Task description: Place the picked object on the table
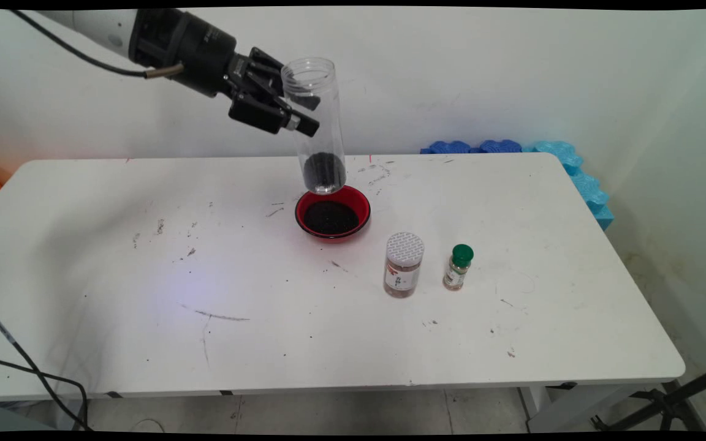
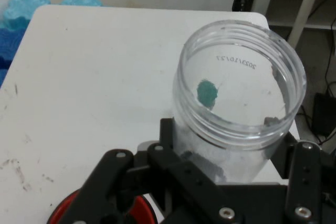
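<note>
Main view: we had the claw clamped on a clear open-top jar, held nearly upright above the red bowl of dark grains on the bench, some grains in the jar's bottom.

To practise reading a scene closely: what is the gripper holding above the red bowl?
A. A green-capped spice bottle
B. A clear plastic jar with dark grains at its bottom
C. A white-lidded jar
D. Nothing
B: the gripper is shut on the clear plastic jar, open mouth up, over the red bowl.
</note>
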